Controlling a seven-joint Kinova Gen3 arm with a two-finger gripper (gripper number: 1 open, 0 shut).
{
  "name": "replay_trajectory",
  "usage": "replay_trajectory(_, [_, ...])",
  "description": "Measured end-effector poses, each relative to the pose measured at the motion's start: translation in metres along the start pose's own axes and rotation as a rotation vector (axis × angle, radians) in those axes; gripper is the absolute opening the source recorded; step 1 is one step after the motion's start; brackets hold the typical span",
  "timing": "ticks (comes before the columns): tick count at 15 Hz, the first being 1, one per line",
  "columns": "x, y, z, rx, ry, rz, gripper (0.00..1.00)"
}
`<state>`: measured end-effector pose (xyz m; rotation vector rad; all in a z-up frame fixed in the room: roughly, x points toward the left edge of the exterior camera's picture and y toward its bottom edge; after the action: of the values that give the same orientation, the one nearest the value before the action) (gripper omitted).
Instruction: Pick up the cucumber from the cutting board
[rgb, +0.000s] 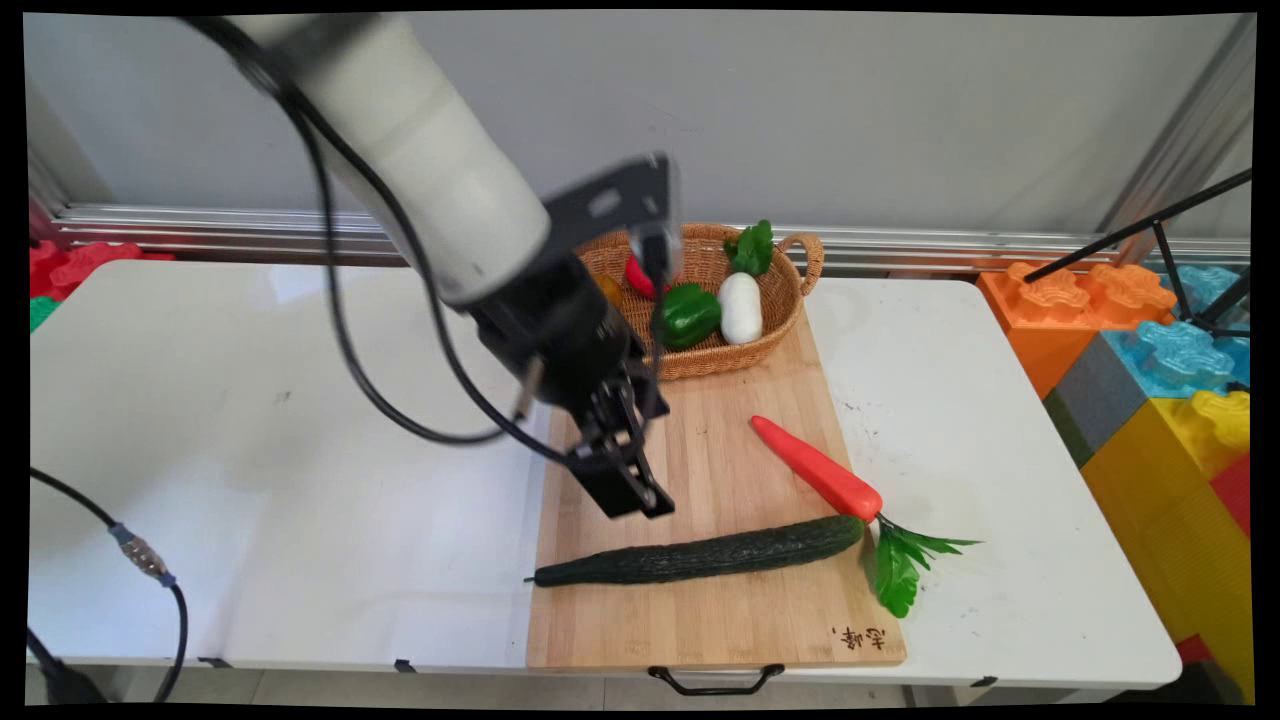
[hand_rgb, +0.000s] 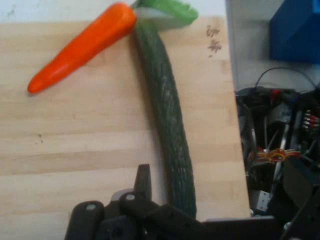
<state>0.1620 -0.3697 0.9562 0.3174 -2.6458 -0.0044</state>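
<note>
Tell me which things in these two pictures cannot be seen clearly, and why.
- Gripper: open, but cannot be seen in full; the main view shows it side-on, the hand view cuts it at the bottom edge.
- Basket: its left part and an orange and a red item inside are hidden by the arm, main view.
- Cucumber: its near end is covered by the gripper linkage, hand view.

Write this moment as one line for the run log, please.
pincer: above cutting board, holds nothing | nearest: cucumber, lying on board | carrot: tip on board, leaves on table | basket: at board's far end, vegetables inside
</note>
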Motion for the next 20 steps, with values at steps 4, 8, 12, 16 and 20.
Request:
replay_trajectory(4, [0.001,-0.001,0.046,0.023,-0.049,-0.03,1.0])
replay_trajectory(8, [0.001,-0.007,0.097,0.038,-0.07,-0.058,1.0])
replay_trajectory(12, [0.001,-0.014,0.133,0.051,-0.078,-0.081,1.0])
replay_trajectory(16, [0.001,-0.019,0.161,0.058,-0.079,-0.104,1.0])
replay_trajectory(20, [0.003,-0.021,0.182,0.055,-0.068,-0.112,1.0])
